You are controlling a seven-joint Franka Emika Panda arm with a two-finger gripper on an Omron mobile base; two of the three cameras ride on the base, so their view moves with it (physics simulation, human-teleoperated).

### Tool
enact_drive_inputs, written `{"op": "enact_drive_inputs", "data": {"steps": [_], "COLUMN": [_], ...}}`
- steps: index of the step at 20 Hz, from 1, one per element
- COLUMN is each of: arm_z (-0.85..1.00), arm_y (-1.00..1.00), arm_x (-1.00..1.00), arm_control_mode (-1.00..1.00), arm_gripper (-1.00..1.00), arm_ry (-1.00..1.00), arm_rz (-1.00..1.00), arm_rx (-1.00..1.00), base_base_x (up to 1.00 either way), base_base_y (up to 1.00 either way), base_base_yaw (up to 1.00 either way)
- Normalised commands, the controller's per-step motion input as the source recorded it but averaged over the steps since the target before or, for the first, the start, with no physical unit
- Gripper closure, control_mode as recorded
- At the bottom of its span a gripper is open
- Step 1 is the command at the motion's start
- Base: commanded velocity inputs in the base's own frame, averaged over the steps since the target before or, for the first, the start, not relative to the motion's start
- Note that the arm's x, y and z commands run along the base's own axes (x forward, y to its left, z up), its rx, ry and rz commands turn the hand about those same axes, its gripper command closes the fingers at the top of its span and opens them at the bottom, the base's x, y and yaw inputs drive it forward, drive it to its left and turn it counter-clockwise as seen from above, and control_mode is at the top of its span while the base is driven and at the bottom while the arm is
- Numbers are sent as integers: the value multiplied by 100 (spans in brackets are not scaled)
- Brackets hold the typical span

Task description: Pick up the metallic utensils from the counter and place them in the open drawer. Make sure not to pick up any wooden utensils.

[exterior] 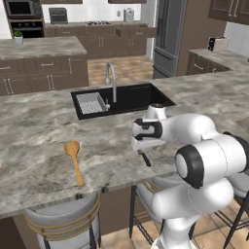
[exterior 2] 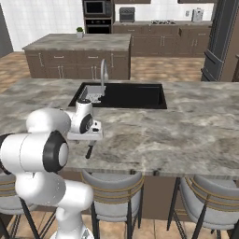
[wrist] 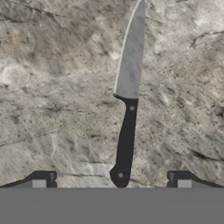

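Hand view: a knife (wrist: 128,94) lies flat on the counter (wrist: 52,87), grey blade toward 12 o'clock, black handle toward 6, between the gripper (wrist: 111,180) fingertips, spread wide, grasping nothing.

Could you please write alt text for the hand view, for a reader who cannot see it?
A knife with a grey metal blade and black handle lies flat on the veined grey-beige stone counter, blade pointing to the top of the picture. The open pincer hovers above it, its two dark fingertips either side of the handle's butt.
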Motion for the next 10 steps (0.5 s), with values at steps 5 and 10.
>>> {"op": "enact_drive_inputs", "data": {"steps": [5, 10], "arm_z": [-10, -6], "arm_y": [-13, -5], "arm_x": [0, 0], "arm_control_mode": [-100, -100], "arm_gripper": [-100, -100], "arm_ry": [1, 1], "arm_rz": [5, 3], "arm_rx": [-5, 0], "base_base_x": [0, 0], "base_base_y": [0, 0], "base_base_yaw": [0, 0]}}
